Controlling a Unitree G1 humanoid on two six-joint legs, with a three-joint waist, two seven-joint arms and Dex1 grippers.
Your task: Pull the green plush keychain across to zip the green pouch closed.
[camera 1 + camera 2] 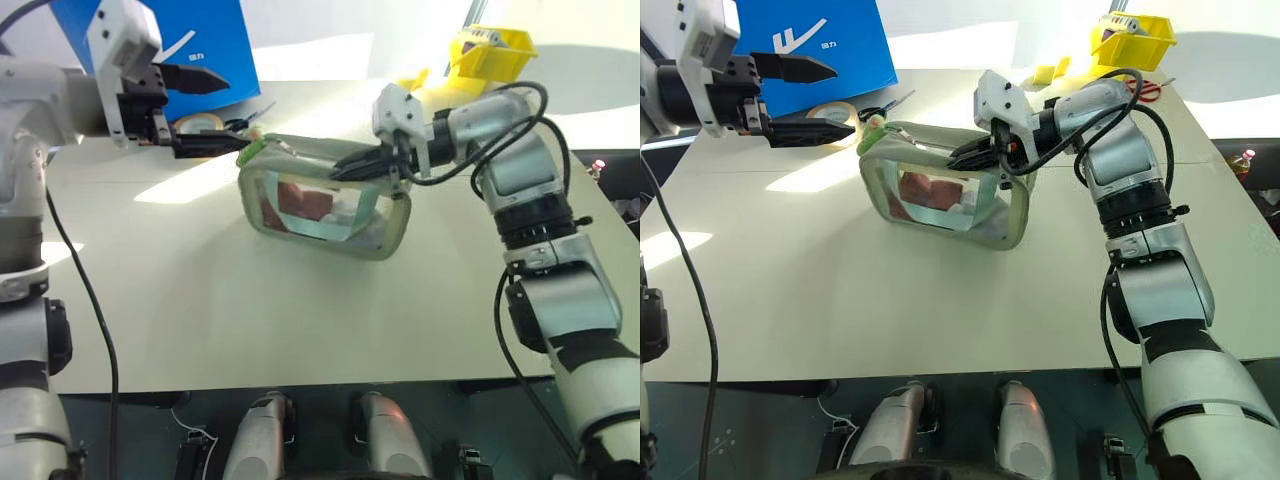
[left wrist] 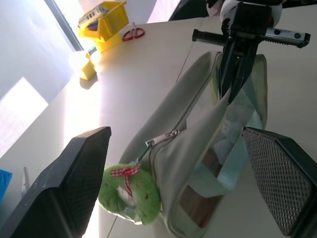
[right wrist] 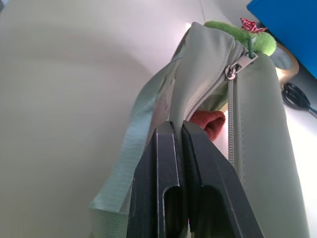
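The green pouch (image 1: 320,205) is held up over mid-table, pale sage with a clear window and something red inside. Its top zipper gapes open, with the slider at the left end. The green plush keychain (image 2: 131,193) hangs from that slider; it also shows as a bright green tuft (image 1: 250,150). My left gripper (image 1: 225,112) hovers open just left of the keychain, one finger above it and one beside it, without touching. My right gripper (image 3: 176,130) is shut on the pouch's top edge near its right end (image 1: 345,170), pinching the fabric beside the zipper.
A blue box (image 1: 200,40) stands at the back left, with a tape roll (image 1: 200,122) and black scissors (image 1: 885,105) in front of it. A yellow bin (image 1: 495,50) and red scissors (image 1: 1148,90) sit at the back right. The near table is bare.
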